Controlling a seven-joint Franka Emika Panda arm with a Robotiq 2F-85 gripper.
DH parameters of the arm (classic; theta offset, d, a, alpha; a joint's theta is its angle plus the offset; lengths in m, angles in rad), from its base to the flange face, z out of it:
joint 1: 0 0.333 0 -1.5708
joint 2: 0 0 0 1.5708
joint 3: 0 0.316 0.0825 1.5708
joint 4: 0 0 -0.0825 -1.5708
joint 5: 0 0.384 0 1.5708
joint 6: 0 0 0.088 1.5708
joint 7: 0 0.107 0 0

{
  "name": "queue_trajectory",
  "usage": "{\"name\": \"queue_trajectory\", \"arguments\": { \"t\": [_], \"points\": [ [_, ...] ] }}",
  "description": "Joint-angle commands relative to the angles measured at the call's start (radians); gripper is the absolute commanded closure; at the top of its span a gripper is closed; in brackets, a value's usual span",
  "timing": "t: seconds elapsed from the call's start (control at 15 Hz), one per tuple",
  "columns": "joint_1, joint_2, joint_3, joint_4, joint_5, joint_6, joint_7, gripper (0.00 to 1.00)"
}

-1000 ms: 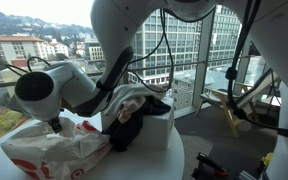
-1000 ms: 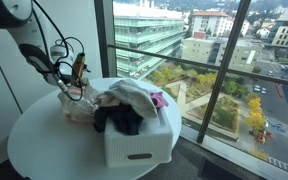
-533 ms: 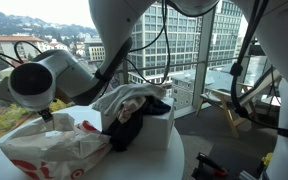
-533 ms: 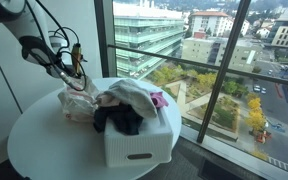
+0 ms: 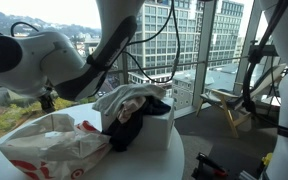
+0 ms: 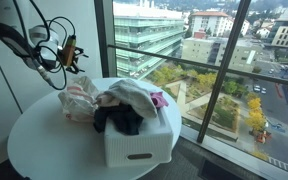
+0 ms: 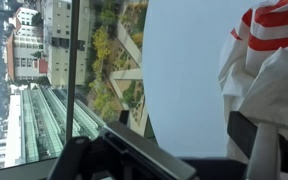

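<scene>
- hand (image 6: 67, 54): hangs over the far left part of the table (image 6: 39, 150), above the plastic bag and clear of it. In the wrist view its fingers (image 7: 252, 136) are spread, with nothing between them.
- plastic bag (image 6: 78, 100): white with red print, crumpled on the table below the hand.
- laundry basket (image 6: 136, 146): white, just right of the bag, heaped with white, dark and pink clothes (image 6: 129, 100).

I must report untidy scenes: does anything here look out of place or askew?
Yes. The white basket is upside down: a black garment hangs over its upturned bottom, under a heaped white cloth. Beside it a crumpled white-and-red bag lies on the table. The hand hangs above the bag.
</scene>
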Motion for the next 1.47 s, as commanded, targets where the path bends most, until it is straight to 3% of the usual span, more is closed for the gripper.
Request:
{"name": "queue_trajectory", "arguments": {
  "t": [0.0, 0.27, 0.4, 0.47, 0.53, 0.73, 1.4],
  "points": [
    [0.007, -0.13, 0.017, -0.105, 0.161, -0.175, -0.076, 0.0],
    [0.004, -0.219, 0.019, -0.181, 0.251, -0.334, -0.057, 0.0],
    [-0.008, -0.243, 0.023, -0.214, 0.285, -0.36, -0.029, 0.0],
    [-0.018, -0.242, 0.039, -0.216, 0.349, -0.32, -0.032, 0.0],
    [-0.006, -0.199, 0.025, -0.172, 0.291, -0.341, -0.049, 0.0],
    [-0.006, -0.213, 0.03, -0.193, 0.334, -0.34, -0.041, 0.0],
    [-0.05, -0.173, -0.045, -0.178, 0.304, -0.509, 0.025, 0.0]
  ]
}}
